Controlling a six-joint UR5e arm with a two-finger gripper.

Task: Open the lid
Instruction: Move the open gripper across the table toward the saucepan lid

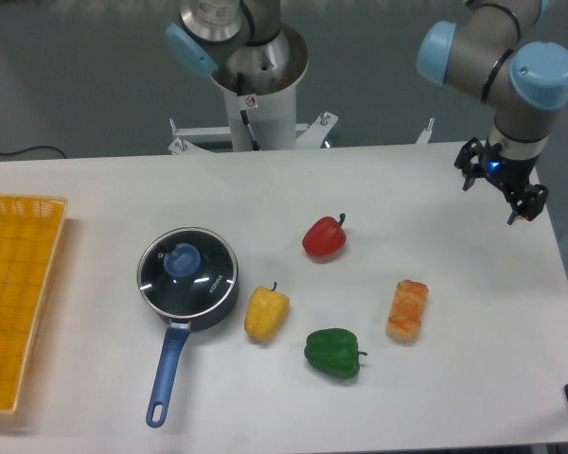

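Observation:
The lid (186, 270), a round clear glass disc with a metal rim and a blue knob in its centre, rests closed on a dark blue saucepan (208, 307) whose long blue handle points toward the table's front edge. My gripper (500, 192) hangs far off at the table's back right, above the surface, with its dark fingers spread apart and nothing between them. It is well away from the lid.
A red pepper (324, 236), a yellow pepper (266, 313), a green pepper (333, 352) and an orange bread-like piece (407, 309) lie right of the pan. A yellow basket (14, 303) sits at the left edge. The robot base (256, 95) stands behind the table.

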